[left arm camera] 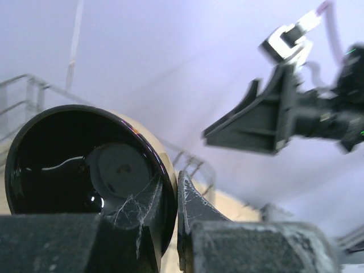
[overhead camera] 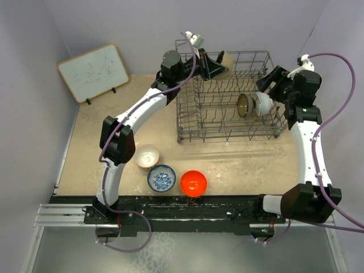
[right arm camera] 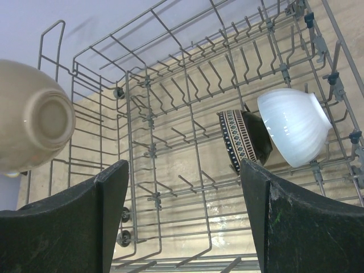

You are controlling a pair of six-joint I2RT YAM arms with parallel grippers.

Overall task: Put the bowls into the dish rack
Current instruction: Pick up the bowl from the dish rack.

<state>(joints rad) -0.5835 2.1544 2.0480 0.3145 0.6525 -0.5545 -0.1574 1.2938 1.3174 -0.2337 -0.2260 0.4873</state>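
So this looks like bowl number 3 going in. The left tool (overhead camera: pixel 215 66) is clenched on the rim of the black-glazed bowl (overhead camera: pixel 226 61), which is cream outside and glossy black inside. It holds it up in the air over the middle of the dish rack's 12 o'clock side, not yet down among the tines. In the left wrist view 1 finger (left arm camera: pixel 196 210) sits outside the wall and the other inside, so the grip looks like a rim pinch.

The right tool (overhead camera: pixel 264 91) is released, nothing in it, hanging over the rack's 3 o'clock end just beside the bowls already loaded.

My guess for the next move: bring the bowl down into a free spot in the middle of the rack, then let go. A rim pinch on glossy glaze could slip or twist, so slow and straight seems smart.

Count:
- 6 bowls total
- 2 in the rack at its 3 o'clock end, touching: white ribbed bowl (overhead camera: pixel 265 103) and brown patterned bowl (overhead camera: pixel 245 106)
- 1 in the air
- 3 on the desk (overhead camera: pixel 244 165) around 7 o'clock: cream bowl (overhead camera: pixel 147 156), blue-and-white bowl (overhead camera: pixel 161 178), orange-red bowl (overhead camera: pixel 193 183)
- 1 rack
- 1 whiteboard (overhead camera: pixel 94 71) at 10 o'clock
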